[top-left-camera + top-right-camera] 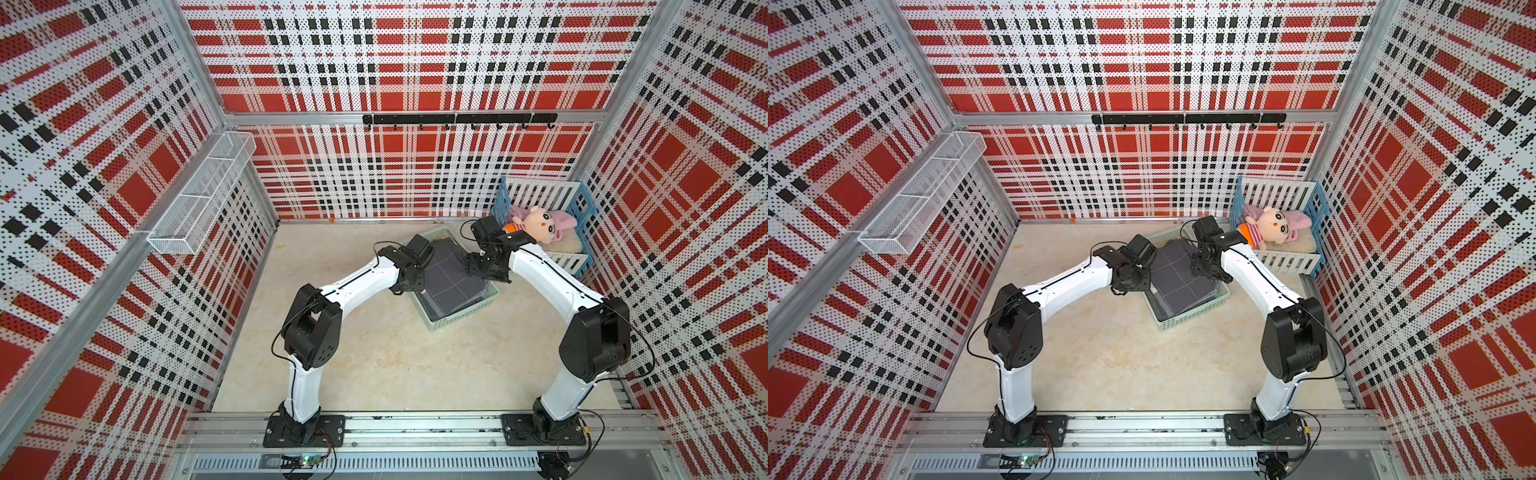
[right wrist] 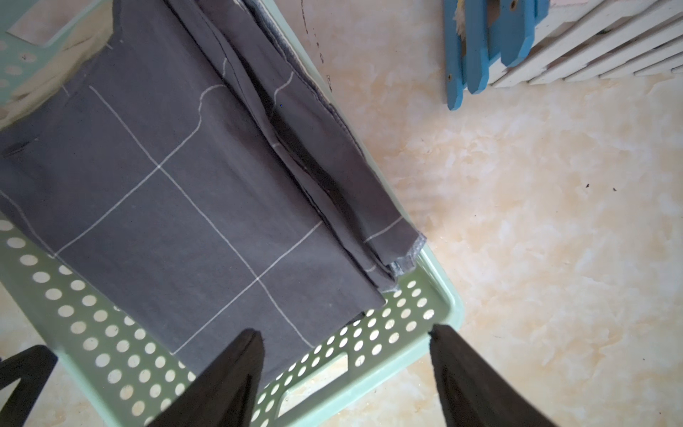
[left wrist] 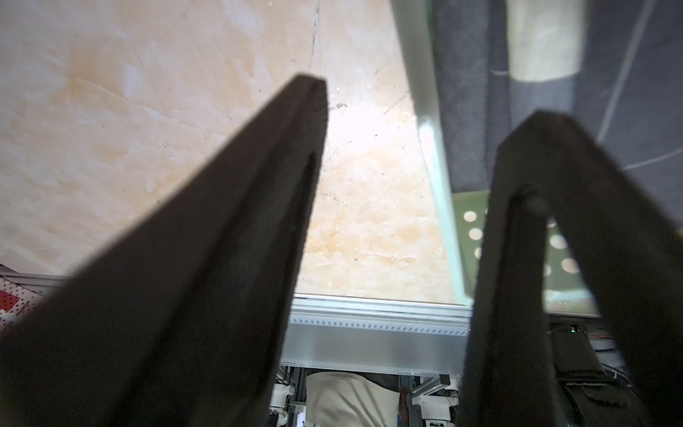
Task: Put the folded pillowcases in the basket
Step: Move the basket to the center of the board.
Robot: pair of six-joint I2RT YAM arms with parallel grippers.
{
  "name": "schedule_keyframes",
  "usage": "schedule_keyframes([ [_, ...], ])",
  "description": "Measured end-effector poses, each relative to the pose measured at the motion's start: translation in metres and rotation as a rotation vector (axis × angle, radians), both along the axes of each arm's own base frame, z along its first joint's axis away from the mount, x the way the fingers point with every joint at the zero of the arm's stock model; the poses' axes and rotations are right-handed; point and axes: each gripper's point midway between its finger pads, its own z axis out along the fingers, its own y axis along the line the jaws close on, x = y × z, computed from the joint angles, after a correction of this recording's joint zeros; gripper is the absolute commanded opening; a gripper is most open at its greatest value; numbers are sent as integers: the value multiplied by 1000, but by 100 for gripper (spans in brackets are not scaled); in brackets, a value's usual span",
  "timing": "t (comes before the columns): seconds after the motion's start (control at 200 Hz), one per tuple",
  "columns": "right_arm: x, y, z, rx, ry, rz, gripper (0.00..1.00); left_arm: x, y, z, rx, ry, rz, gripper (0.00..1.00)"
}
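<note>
Plaid perforated walls (image 1: 374,174) enclose a beige marbled floor (image 1: 374,353); both arms reach toward the basket.

Pillowcase (image 1: 455,276) (image 2: 177,207): dark grey cloth crossed by thin white grid lines, folded flat into several layers whose stacked edges show in the right wrist view. It lies inside the basket (image 1: 457,316) (image 2: 92,332), covering most of the bottom. Its layered edge on the side toward the crib (image 1: 586,224) rides up onto the rim.

Basket: pale mint-green, shallow, rectangular, with walls pierced by round holes and a slot handle. It stands skewed on the floor between the two wrists, just near of the crib.

Crib: blue and white slats, in the far right corner. It holds a pink plush doll (image 1: 540,224) lying on a cream pad.

Shelf (image 1: 199,199): white wire mesh, fixed to the left wall.

Left gripper (image 3: 428,100): jaws apart and empty, astride the basket's left wall, one finger over the floor, the other over the cloth.

Right gripper (image 2: 345,331): jaws wide and empty, above a corner of the basket.
</note>
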Motion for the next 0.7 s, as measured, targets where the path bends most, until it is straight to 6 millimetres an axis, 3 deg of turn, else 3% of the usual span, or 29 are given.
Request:
schedule_keyframes([
  [0.12,0,1,0,3,1,2,78,-3,-4,-14,13,28,-13,40],
  [0.21,0,0,0,1,0,1,78,-7,-6,-29,29,57,-16,11],
  [0.276,0,0,0,0,0,1,78,-4,-5,-29,14,44,25,0],
  [0.491,-1,-1,9,1,-23,6,78,6,28,-30,20,48,28,0],
  [0.701,-1,-2,11,-9,-26,23,78,28,70,-28,56,47,49,0],
])
